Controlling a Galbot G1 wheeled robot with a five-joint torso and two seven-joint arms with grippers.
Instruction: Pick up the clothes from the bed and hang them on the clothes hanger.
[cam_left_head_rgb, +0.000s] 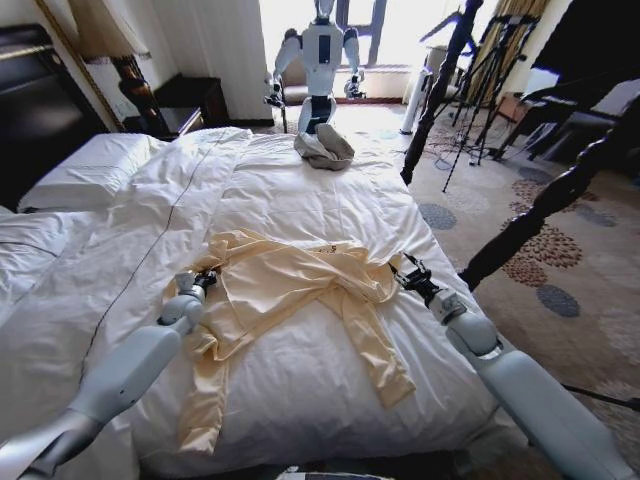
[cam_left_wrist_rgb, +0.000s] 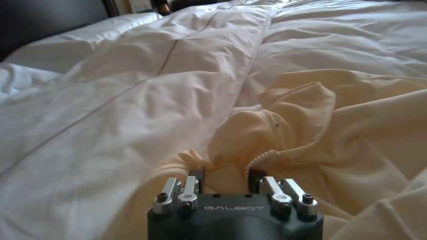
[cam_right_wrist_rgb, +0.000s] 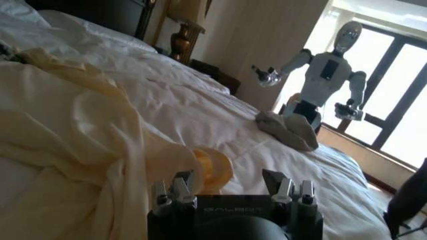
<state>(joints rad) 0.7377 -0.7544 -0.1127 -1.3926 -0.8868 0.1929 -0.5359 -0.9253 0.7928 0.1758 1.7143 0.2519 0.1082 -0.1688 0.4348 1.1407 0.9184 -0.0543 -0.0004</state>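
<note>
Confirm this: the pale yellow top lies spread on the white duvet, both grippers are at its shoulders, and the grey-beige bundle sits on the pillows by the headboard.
One part is wrong. The grey-beige bundle sits at the bed's far edge, in front of the other robot, not on the pillows; the head view shows it. The pale yellow top is spread on the duvet, with the left gripper and right gripper at its shoulders.

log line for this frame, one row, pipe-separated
stage: grasp | left gripper: open at top's left edge | right gripper: open at its right edge | top: flat on bed, not lifted
</note>
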